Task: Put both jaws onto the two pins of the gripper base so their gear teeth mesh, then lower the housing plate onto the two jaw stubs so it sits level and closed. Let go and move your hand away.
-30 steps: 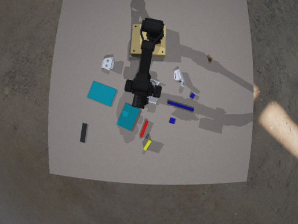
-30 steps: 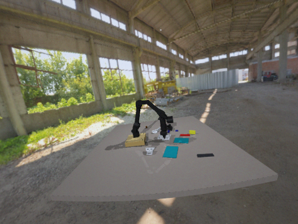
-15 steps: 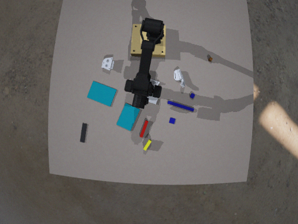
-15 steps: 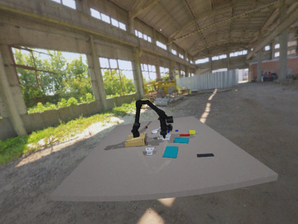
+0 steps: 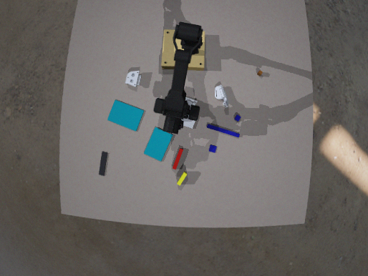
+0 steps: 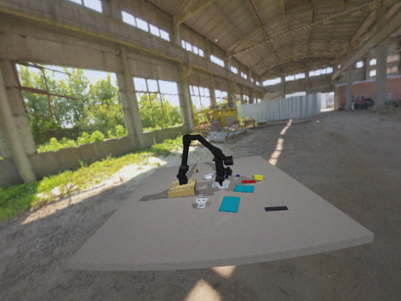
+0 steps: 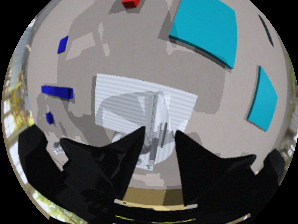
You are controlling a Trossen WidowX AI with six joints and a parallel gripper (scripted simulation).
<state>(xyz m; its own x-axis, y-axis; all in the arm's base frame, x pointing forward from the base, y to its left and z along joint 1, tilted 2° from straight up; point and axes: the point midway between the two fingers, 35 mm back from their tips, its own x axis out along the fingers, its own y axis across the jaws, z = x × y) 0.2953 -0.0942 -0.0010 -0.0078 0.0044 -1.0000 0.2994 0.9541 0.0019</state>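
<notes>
The white gripper base (image 5: 189, 124) (image 6: 226, 186) (image 7: 117, 95) lies flat under the arm; its ribbed plate shows well in the wrist view. My gripper (image 6: 221, 184) (image 7: 160, 131) points down over the base and is shut on one pale jaw (image 7: 154, 112), which stands edge-on between the fingertips. The fingers and glare hide the pins and any contact there. The other white jaw (image 5: 219, 93) (image 6: 209, 176) (image 7: 57, 146) lies on the table on the far side of the base from the housing plate. The white housing plate (image 5: 132, 79) (image 6: 201, 202), with two round holes, rests apart on the table.
Two teal plates (image 5: 125, 115) (image 5: 158, 144) lie beside the arm. A red bar (image 5: 177, 159), yellow block (image 5: 182, 179) and black bar (image 5: 103, 164) lie farther out. A blue bar (image 5: 223, 130), two blue cubes (image 5: 238, 118) (image 5: 212, 148) and an orange cube (image 5: 260, 73) lie opposite the teal plates.
</notes>
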